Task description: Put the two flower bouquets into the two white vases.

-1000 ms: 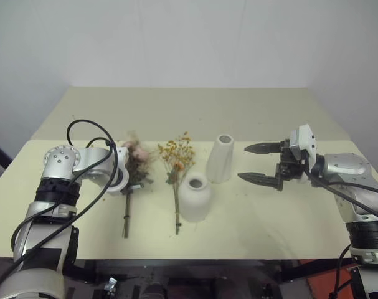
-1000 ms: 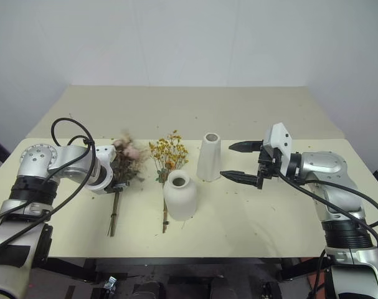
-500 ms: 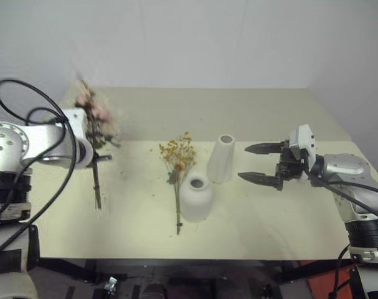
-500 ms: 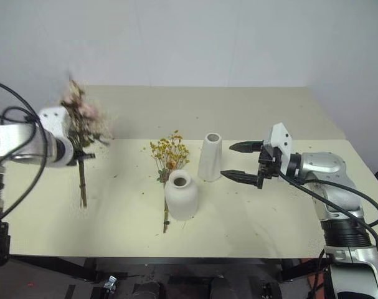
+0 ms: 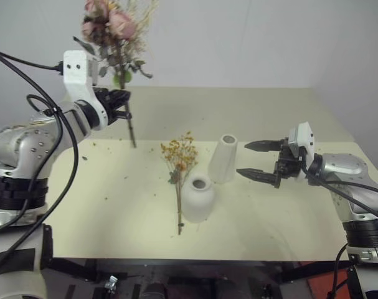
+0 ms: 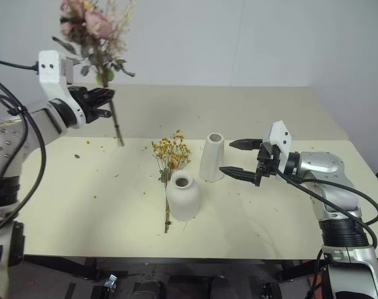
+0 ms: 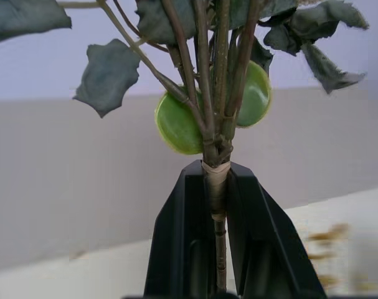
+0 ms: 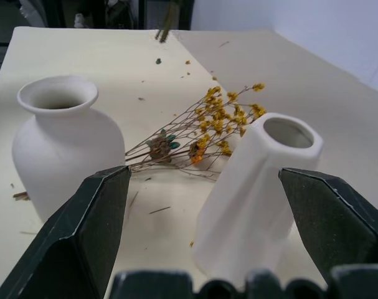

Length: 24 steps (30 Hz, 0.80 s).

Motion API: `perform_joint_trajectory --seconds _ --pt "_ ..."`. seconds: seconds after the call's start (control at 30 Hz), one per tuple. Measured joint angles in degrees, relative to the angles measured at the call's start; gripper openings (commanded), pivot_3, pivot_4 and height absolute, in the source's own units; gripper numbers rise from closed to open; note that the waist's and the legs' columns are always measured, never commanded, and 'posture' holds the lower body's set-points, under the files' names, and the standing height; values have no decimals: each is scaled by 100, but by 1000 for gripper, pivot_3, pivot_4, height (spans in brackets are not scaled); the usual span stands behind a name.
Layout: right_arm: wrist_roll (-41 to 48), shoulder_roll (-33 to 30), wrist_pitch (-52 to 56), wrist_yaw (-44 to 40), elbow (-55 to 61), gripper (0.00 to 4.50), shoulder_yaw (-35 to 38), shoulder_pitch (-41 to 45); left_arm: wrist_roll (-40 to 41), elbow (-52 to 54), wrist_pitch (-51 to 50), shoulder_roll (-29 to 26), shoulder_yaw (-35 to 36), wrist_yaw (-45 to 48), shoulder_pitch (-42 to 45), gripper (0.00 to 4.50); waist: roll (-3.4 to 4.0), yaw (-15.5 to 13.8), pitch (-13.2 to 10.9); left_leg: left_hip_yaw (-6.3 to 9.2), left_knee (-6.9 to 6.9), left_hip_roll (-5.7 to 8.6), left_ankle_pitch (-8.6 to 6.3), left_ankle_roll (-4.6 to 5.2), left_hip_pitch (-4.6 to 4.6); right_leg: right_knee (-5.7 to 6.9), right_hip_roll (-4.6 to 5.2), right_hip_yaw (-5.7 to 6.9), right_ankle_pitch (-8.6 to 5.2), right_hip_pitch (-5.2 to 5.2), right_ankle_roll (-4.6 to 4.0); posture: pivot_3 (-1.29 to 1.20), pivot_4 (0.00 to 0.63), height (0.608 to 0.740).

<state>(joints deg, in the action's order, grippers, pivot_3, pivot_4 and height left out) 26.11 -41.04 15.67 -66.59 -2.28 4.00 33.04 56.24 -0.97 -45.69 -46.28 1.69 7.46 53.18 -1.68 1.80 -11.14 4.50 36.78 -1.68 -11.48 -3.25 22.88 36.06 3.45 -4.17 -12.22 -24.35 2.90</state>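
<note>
The rose bouquet [image 5: 114, 28] is up in the air, blooms high and stems hanging down, and my left gripper [image 5: 117, 99] has its jaws pinching the bound stems just under the leaves; in the left wrist view the two black fingers [image 7: 182, 243] sit tight on either side of the wrapped stalk, so the hold looks firm to me. Below and off to the right of those jaws, on the surface [image 5: 101, 205], lies the yellow bouquet [image 5: 178, 159], untouched, its blossoms toward the far side and its thin stems running back beside the round vase [image 5: 197, 198]. Just beyond that stands the tall vase [image 5: 222, 158], upright, narrow mouth open to the top. My right gripper [image 5: 260, 161] hangs level with its jaws spread wide, the tall vase right in front of the gap and the round one a little farther off, neither of them touched. So I judge this the carry step for the first bouquet: lifted clear, not yet placed, both vases empty. What comes next, I reckon, is to swing the roses across until the stem tips hang straight above a vase mouth, then lower them in true. The tall mouth is small and that vase looks easy to tip, so the spread right jaws could steady it.
</note>
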Motion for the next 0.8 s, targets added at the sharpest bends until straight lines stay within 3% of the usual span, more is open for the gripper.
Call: perform_joint_trajectory --seconds 0.3,0.8 --pt "230 -114 780 591 369 4500 422 -162 -1123 -397 1673 845 3 2646 31 101 0 60 0 0 3 -2 -1 5 -9 6 -2 -1 1 6 1 0 150 740" --pt "351 -166 1356 1186 925 4500 663 -489 -2287 -3028 2970 2633 41 3850 1462 101 -1 79 0 0 11 0 -6 16 -1 1 -2 -3 4 4 10 0 150 740"
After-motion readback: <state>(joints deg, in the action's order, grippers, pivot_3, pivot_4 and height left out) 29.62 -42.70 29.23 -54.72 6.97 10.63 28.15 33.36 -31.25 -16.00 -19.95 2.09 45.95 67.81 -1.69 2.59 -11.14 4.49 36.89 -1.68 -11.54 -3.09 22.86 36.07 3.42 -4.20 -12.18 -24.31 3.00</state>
